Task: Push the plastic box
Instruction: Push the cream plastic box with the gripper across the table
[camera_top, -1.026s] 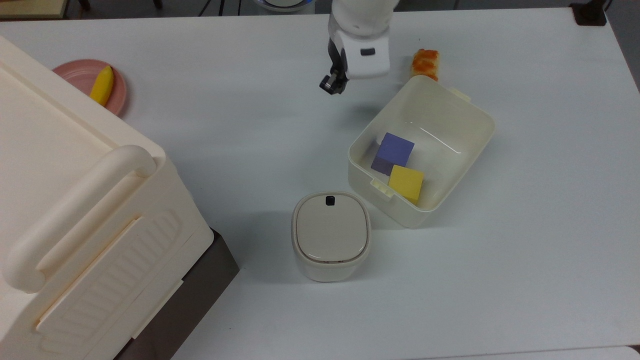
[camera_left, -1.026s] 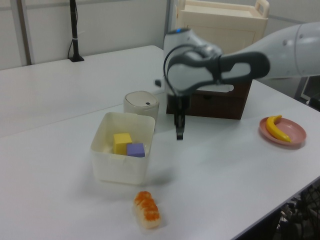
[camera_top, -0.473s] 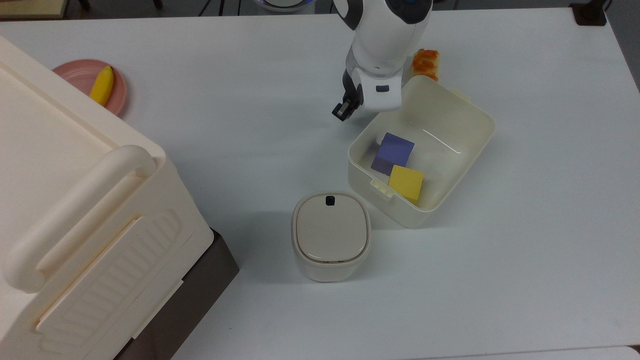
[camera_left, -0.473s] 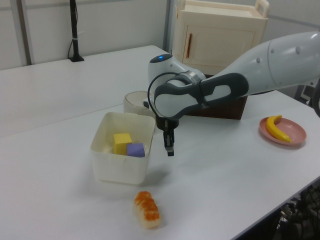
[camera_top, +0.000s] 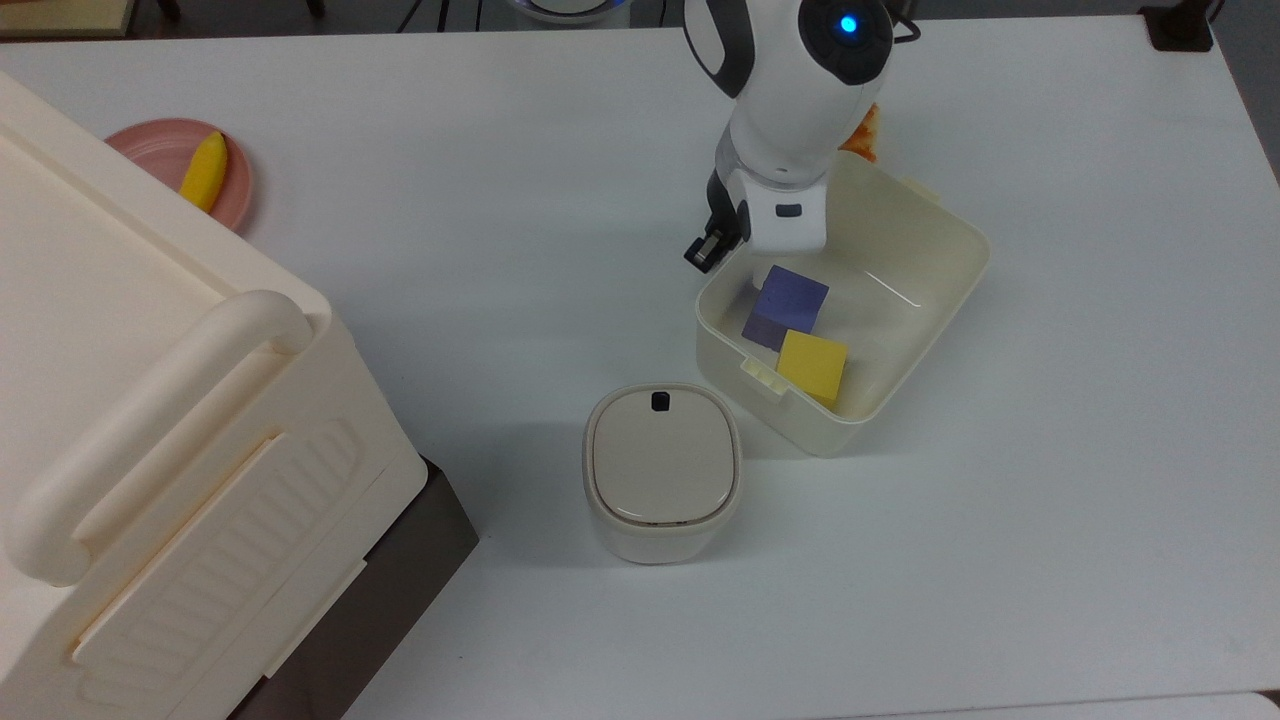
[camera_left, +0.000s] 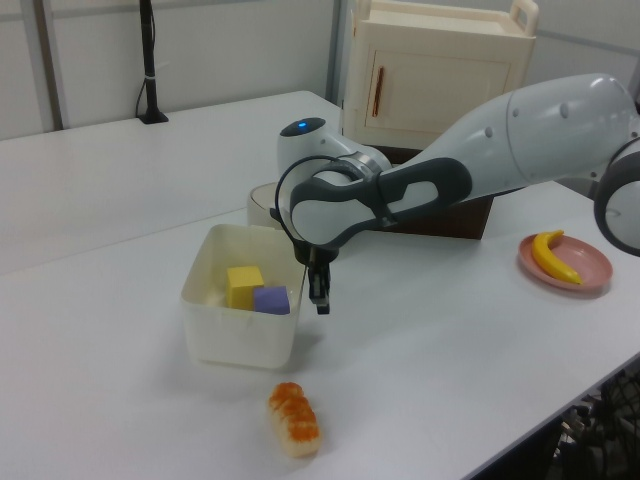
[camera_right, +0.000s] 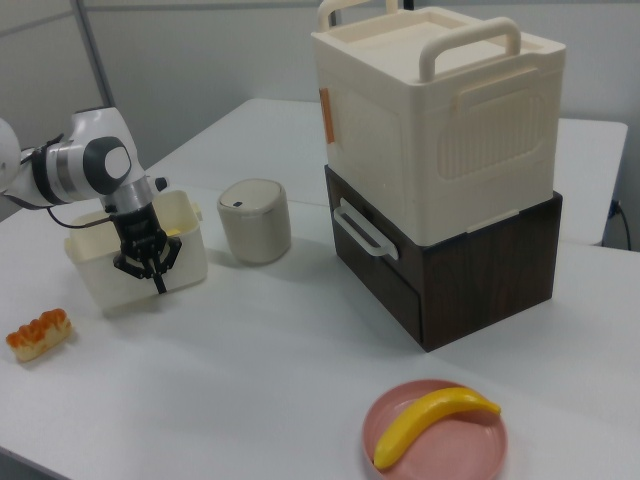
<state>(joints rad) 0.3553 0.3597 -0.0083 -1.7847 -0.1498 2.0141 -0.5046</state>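
So in the top view the tool (camera_top: 708, 250) has dropped down from out over the bare counter (camera_top: 450, 200) toward the far edge and is now parked right at the plastic box (camera_top: 845, 300), just outside the wall on the top view's left, near the left corner of the tub. The box itself hasn't budged: same spot in the middle-right of the counter, purple block (camera_top: 790, 300) and yellow block (camera_top: 812, 365) lying where they were, small lidded container (camera_top: 662, 470) just beside its near corner. In the left view the tool (camera_left: 320, 295) hangs low by the box (camera_left: 240, 310) on the left view's right, close enough that I'd call it touching or just about, and the orange-topped sushi piece (camera_left: 294, 420) sits nearer the counter's front edge. In the right view the tool (camera_right: 150, 268) is down in front of the box (camera_right: 135, 265), fingers close together with nothing between them, so it's holding nothing. Banana (camera_right: 432, 420) on its pink plate (camera_right: 436, 440) and the big cream case (camera_right: 440, 110) are well apart from all this. My read: the approach is basically done and the actual shove hasn't begun, since the box shows no shift.
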